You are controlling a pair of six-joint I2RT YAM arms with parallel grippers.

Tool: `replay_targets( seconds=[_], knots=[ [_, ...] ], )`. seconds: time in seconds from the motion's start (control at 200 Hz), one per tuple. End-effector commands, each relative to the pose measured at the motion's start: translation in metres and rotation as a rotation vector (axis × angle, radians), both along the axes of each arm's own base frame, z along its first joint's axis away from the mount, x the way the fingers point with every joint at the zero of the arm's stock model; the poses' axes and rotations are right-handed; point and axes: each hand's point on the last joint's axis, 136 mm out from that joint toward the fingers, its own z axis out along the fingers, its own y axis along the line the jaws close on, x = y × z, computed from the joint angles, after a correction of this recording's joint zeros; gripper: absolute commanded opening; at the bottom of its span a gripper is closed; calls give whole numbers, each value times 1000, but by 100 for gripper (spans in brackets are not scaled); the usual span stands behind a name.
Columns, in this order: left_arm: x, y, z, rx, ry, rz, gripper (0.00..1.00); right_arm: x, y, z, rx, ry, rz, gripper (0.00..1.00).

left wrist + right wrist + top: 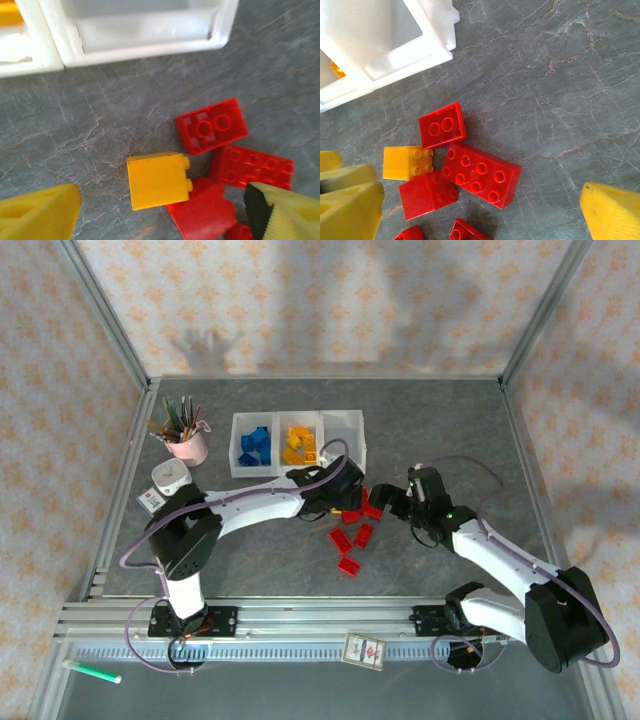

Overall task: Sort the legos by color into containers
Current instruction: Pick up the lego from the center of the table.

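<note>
Working over a grey bench (250, 570), with the containers (300, 415) set toward its far side: blue legos (255, 445) in the left bin, yellow-orange ones (298, 447) in the middle bin, nothing to be made out in the right bin (348, 440). Reaching in from the left over the loose pile just in front of that tray, the left claw (162, 200): spread wide, gripping nothing, one finger (37, 212) on either side of a lone yellow-orange brick (157, 180), with a clear gap to each. Facing it across the same pile, the right claw (482, 197): likewise at full spread, empty, hanging above the red legos (480, 174). Judged from this: blue sorted, yellow nearly so, red not yet begun. Step in hand, seemingly: fetching that stray yellow-orange brick, lying on its side on the bench, studs toward the reds, touching a red neighbour (202, 212) at its lower right. Needed next: dropping straight down, closing across the brick's free faces, lifting clear without dragging the red neighbour along, then carrying over to the middle bin. After that, ferrying the reds into the right bin, preferably one arm at a time, given the closeness of the two claws.
</note>
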Motion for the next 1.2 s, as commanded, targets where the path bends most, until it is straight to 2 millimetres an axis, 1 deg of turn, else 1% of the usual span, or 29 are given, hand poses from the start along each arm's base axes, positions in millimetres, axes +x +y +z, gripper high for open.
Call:
replay_targets(
  seconds=[0.0,0.09,0.12,0.13,0.14,0.205,0.29,0.465,0.596,0.741,0.921,1.031,1.066,1.071,1.081,1.196],
  knots=[
    [0,-1,-14,29,24,15,87,-1,-9,-1,-19,-11,-38,100],
    [1,-4,-24,32,32,7,87,-2,-10,-1,-22,-13,-39,100],
    [2,-5,-22,29,29,7,87,-2,-10,-2,-22,-11,-38,100],
    [1,-5,-31,46,42,7,87,-2,-10,-2,-21,-12,-38,100],
    [1,-5,-34,51,47,7,86,-2,-10,-2,-21,-14,-38,100],
    [4,-4,-40,72,50,12,84,-2,-10,-2,-20,-13,-37,100],
    [7,-2,-42,88,41,26,81,-2,-9,-1,-17,-15,-35,100],
    [8,2,-50,97,47,40,75,-1,-9,0,-18,-20,-34,100],
    [7,5,-53,97,43,52,68,-1,-9,-1,-15,-20,-33,100],
    [7,15,-59,109,52,77,60,0,-8,0,-11,-20,-30,100],
    [7,21,-55,101,41,96,49,0,-7,1,-6,-23,-27,100],
    [8,21,-45,71,19,98,42,1,-5,1,4,-21,-23,100],
    [7,22,-47,73,19,98,40,1,-3,3,12,-24,-17,100],
    [7,22,-41,62,10,98,40,1,-2,4,14,-24,-15,100],
    [7,21,-36,52,2,99,39,1,-2,4,17,-24,-14,100],
    [9,27,-19,38,-31,117,34,2,1,12,23,-37,0,100]
  ],
)
